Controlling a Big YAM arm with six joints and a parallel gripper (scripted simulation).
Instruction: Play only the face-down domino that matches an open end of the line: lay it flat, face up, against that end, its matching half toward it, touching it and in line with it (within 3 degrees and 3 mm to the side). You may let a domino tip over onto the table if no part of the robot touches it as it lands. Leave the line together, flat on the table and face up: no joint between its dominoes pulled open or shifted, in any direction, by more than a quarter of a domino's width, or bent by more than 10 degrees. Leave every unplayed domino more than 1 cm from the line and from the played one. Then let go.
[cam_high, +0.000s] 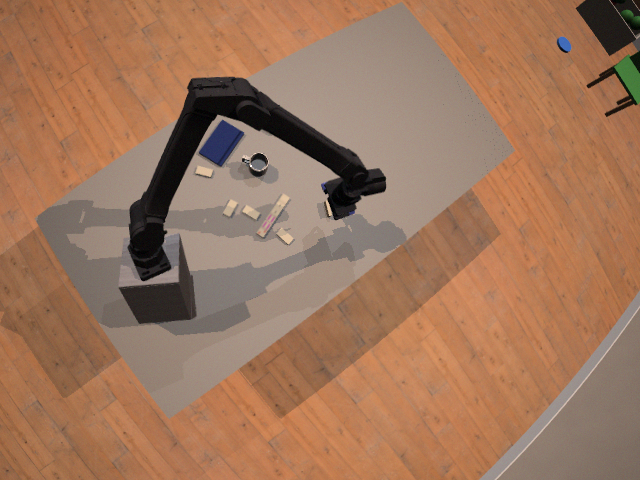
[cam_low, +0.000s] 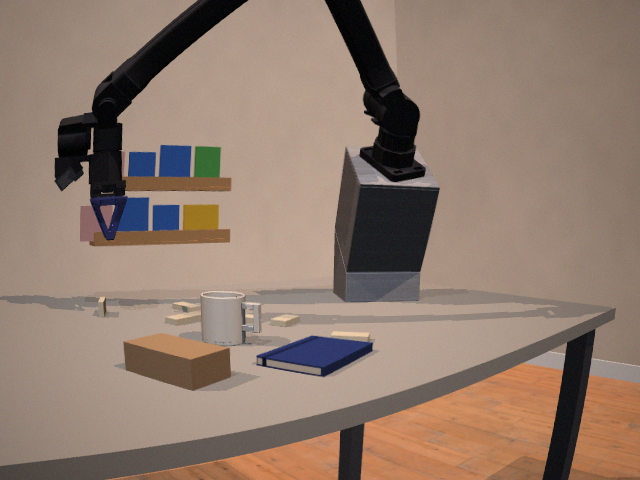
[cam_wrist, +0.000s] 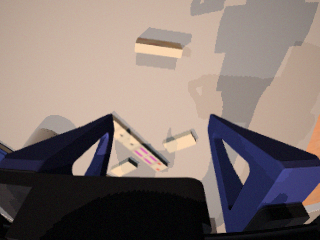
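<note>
The line (cam_high: 273, 215) is a short row of face-up dominoes with pink pips near the middle of the table; it also shows in the wrist view (cam_wrist: 136, 150). Several plain cream dominoes lie flat around it (cam_high: 230, 207) (cam_high: 250, 212) (cam_high: 284, 235), and one lies farther off (cam_high: 203, 171). One domino (cam_high: 327, 207) stands on an edge apart from the line, also seen in the side view (cam_low: 101, 305) and the wrist view (cam_wrist: 159, 48). My gripper (cam_low: 108, 235) (cam_wrist: 161, 121) hangs high above that standing domino, fingers pointing down, open and empty.
A white mug (cam_low: 223, 317), a blue notebook (cam_low: 315, 354) and a brown box (cam_low: 176, 360) stand on the table's far side from the line. The arm's base block (cam_high: 157, 279) is at one end.
</note>
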